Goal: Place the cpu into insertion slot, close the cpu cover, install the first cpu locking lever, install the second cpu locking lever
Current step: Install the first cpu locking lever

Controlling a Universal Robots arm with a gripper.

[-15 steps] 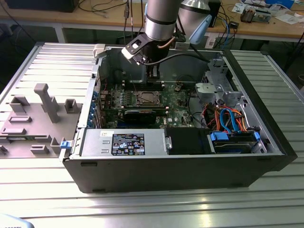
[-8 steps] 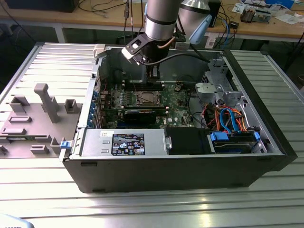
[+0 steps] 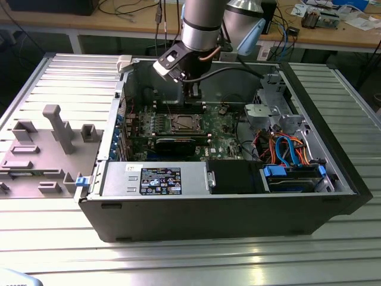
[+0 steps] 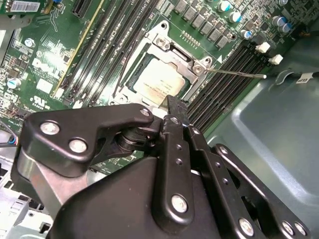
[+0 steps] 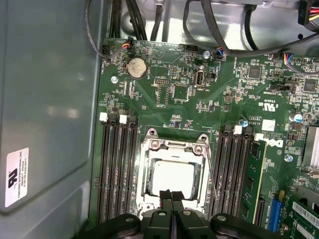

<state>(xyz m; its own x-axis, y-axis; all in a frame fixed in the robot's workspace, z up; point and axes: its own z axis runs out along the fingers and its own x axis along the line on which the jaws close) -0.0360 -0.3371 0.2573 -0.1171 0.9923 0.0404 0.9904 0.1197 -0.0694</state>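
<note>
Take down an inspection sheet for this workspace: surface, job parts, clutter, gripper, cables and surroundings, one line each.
Surface: ribbed metal table carrying an open computer case.
Job's things: cpu sits in the insertion slot; cpu cover lies down around it; one lever rod juts over the memory slots, apparently unlatched.
Clutter: grey fixture tray beside the case, on the exterior view's left.
Gripper: gripper shut, nothing between its tips, at the socket's edge.
Cables: orange and blue bundle inside the case; black leads beyond the board.
Surroundings: workbenches with loose items behind.
</note>
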